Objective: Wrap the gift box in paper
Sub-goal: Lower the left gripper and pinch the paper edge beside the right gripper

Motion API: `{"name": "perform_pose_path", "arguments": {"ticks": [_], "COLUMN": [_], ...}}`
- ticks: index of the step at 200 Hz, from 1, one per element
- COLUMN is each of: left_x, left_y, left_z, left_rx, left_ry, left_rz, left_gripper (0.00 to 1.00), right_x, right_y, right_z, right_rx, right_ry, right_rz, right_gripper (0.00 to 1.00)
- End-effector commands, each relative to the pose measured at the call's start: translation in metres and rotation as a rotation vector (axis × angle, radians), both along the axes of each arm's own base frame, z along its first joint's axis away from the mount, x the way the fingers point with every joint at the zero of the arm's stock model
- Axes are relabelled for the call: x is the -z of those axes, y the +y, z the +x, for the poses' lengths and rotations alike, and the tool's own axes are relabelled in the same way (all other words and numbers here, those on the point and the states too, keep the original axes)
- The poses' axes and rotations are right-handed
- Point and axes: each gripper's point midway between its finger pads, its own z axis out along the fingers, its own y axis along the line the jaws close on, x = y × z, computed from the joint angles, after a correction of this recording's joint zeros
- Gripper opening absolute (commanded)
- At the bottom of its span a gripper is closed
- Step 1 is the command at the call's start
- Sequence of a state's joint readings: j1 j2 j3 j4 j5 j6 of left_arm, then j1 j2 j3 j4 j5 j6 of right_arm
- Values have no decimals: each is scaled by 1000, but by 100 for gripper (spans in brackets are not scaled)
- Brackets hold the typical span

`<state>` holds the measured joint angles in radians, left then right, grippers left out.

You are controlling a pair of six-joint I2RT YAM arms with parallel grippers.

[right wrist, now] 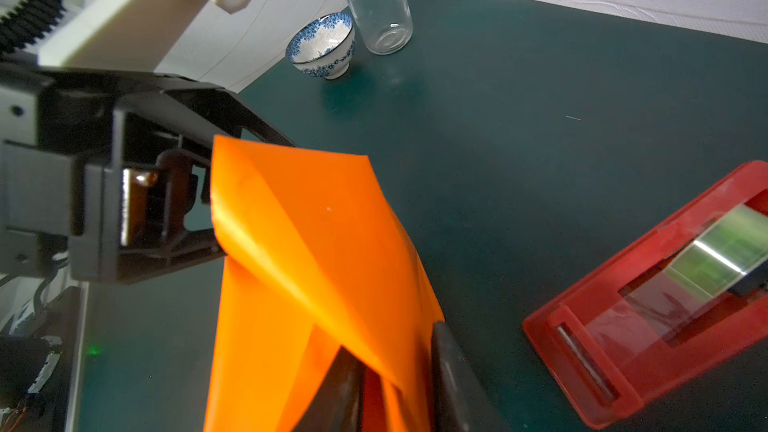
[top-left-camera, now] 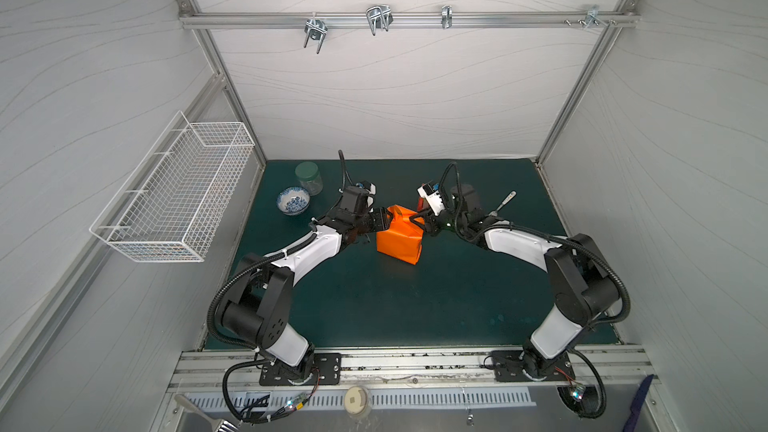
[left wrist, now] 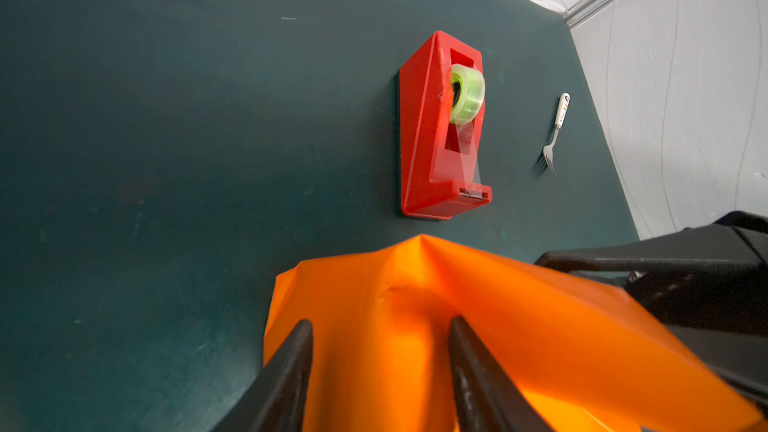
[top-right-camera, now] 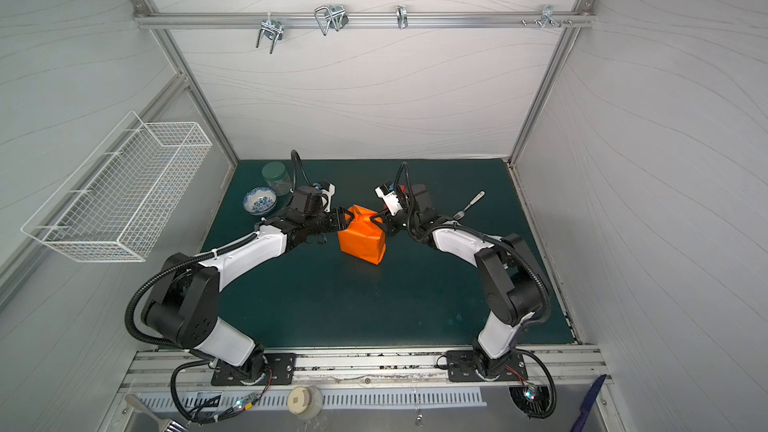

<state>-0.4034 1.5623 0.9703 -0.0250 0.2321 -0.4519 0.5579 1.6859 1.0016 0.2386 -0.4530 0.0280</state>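
Paper [top-left-camera: 397, 241] round the gift box had its end flap pinched by right tool [right wrist: 390, 367], likely holding the fold; left tool [left wrist: 380, 351] stood parted.

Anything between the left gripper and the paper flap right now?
Nothing visible. The left gripper straddles a raised fold of the paper, jaws apart; the right gripper pinches it from the opposite side. The tape dispenser sits beyond, clear.

Left arm [top-left-camera: 299, 253], right arm [top-left-camera: 517, 243] bowed inward, elbows out, wrists low, facing each other. Left pincer [left wrist: 380, 326] jaws parted. Right pincer [right wrist: 392, 338] jaws pinching paper [right wrist: 316, 251].
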Motion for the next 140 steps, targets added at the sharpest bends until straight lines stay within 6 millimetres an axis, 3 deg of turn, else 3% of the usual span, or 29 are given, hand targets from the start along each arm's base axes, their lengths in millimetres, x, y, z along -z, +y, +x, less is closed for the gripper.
{"name": "perform_pose_path", "arguments": {"ticks": [1,21,78,140], "left_x": [2,2,-27,-20], "left_y": [-4,-4,-6,-17], "left_z": [6,5,9,14], "left_rx": [-6,-14,-21,-3], "left_ry": [-16,-24,-86,-63], "left_rz": [0,-15,-67,-119], "left_gripper": [59,64,75,77], "right_x": [-8,-7,-8,-6], "right_y": [8,8,9,9], "right_z": [-1,0,-1,-2], "right_rx": [-39,-41,-44,-46], "right_ry": [-38,-36,-38,-37], "right_rz": [9,4,4,-2], "right_gripper": [29,28,27,26]}}
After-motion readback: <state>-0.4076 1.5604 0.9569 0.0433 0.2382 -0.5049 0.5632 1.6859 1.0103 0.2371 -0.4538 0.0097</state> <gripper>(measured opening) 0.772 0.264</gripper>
